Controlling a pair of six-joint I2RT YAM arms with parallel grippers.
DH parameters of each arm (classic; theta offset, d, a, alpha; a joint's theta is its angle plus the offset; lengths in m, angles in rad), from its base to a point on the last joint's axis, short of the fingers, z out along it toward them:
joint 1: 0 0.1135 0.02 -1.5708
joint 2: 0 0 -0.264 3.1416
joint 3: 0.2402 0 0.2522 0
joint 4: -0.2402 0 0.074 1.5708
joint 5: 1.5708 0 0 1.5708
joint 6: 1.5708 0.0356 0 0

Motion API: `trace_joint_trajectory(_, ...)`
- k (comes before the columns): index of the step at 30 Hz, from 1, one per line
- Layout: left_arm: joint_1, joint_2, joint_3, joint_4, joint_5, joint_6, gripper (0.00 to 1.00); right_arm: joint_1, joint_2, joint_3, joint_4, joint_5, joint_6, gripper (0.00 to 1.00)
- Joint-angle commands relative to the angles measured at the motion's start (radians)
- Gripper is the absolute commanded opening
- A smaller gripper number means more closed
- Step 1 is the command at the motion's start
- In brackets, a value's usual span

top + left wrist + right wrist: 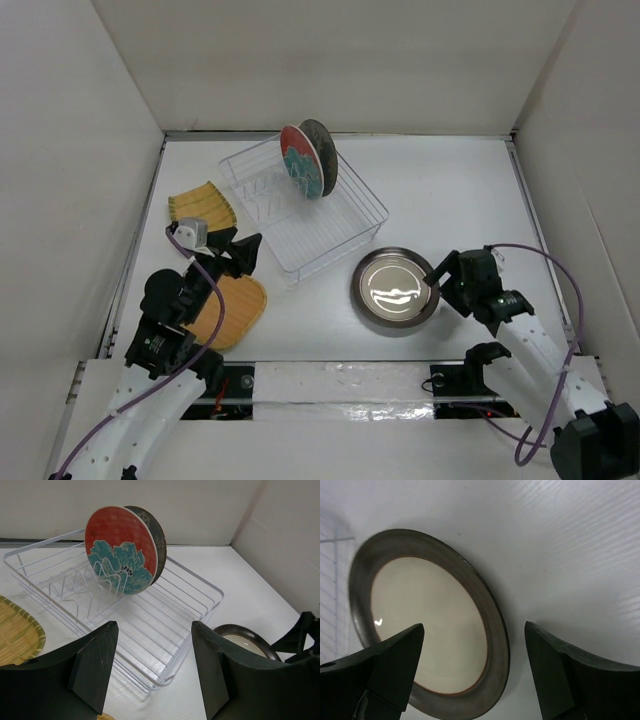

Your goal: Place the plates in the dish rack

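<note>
Look at the white dish rack (322, 236), made of thin wires, near the back of the white table (450, 190). Holds two plates standing up between its prongs: a red plate (300, 162) with big teal flowers in front, and a dark plate (326, 150) right behind, touching it. Find a shiny cream plate (395, 290) with a dark rim lying flat, just right of the rack. Find a ribbed yellow fan-shaped plate (200, 207) lying left of the rack. Nearer, see a ribbed round yellow plate (240, 305), partly hidden under the left arm. See the left gripper (243, 255) spread apart, pinching nothing, beside the rack's near corner. See the right gripper (437, 285) spread wide, empty, over the cream plate's right rim.
</note>
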Motion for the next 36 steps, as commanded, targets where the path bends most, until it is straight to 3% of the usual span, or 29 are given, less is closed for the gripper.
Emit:
trace_joint_trajectory(1,-0.009,-0.02,0.038,0.036,-0.005,0.004,0.58,-0.037,0.114,0.026,0.0,-0.081,0.001,0.87)
trace_joint_trajectory(5,-0.022,-0.035,0.041,0.026,-0.025,0.01,0.58,-0.121,0.246,0.034,0.069,-0.147,-0.075,0.86)
trace_joint_trajectory(9,-0.031,-0.032,0.045,0.026,-0.031,0.011,0.58,-0.248,0.398,0.022,0.172,-0.305,-0.172,0.73)
trace_joint_trajectory(10,-0.031,-0.032,0.044,0.026,-0.031,0.013,0.58,-0.248,0.421,0.022,0.186,-0.349,-0.184,0.62)
trace_joint_trajectory(13,-0.031,-0.026,0.045,0.028,-0.033,0.013,0.58,-0.262,0.495,0.032,0.223,-0.402,-0.224,0.47)
trace_joint_trajectory(18,-0.031,-0.024,0.044,0.031,-0.039,0.016,0.58,-0.262,0.581,0.054,0.24,-0.436,-0.276,0.29)
trace_joint_trajectory(21,-0.031,-0.023,0.042,0.029,-0.065,0.017,0.58,-0.281,0.604,0.069,0.227,-0.445,-0.286,0.03)
trace_joint_trajectory(22,-0.031,-0.021,0.039,0.028,-0.071,0.017,0.58,-0.281,0.592,0.071,0.217,-0.427,-0.287,0.0)
trace_joint_trajectory(24,-0.031,-0.015,0.041,0.028,-0.07,0.017,0.58,-0.29,0.545,0.078,0.174,-0.408,-0.293,0.0)
trace_joint_trajectory(29,-0.031,0.005,0.039,0.026,-0.07,0.016,0.57,-0.29,0.221,0.165,0.001,-0.394,-0.308,0.0)
trace_joint_trajectory(33,-0.031,0.013,0.039,0.025,-0.074,0.016,0.57,-0.268,0.122,0.31,-0.136,-0.427,-0.355,0.0)
trace_joint_trajectory(36,-0.031,0.016,0.038,0.026,-0.082,0.016,0.57,-0.244,0.081,0.371,-0.145,-0.468,-0.356,0.0)
